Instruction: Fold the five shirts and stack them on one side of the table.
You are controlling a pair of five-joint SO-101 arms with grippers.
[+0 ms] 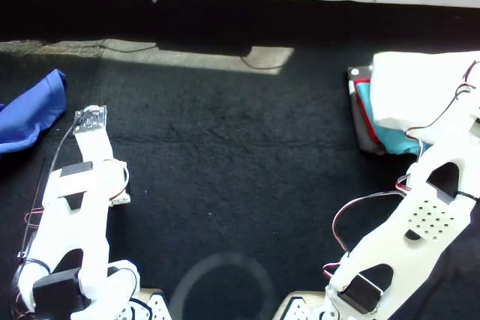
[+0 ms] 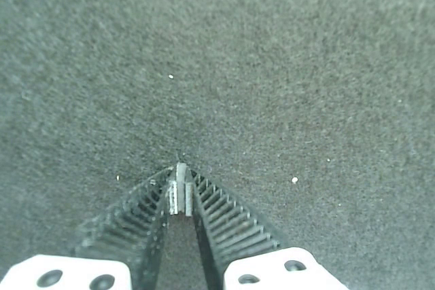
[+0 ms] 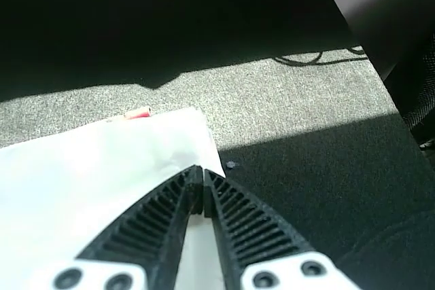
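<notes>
The left pincer (image 2: pixel 181 191) is pressed together over the black felt counter (image 2: pixel 272 66). The right pincer (image 3: pixel 202 191), also together and seemingly empty, hangs above the folded white shirt (image 3: pixel 81 181).

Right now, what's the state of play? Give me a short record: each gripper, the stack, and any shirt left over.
left gripper: shut, holding nothing, over bare table
right gripper: shut, over the edge of the white shirt
stack: at the table's right side, white shirt on top, teal, red and grey edges showing beneath
blue shirt: loose, not folded, at the left edge, apart from the stack
</notes>
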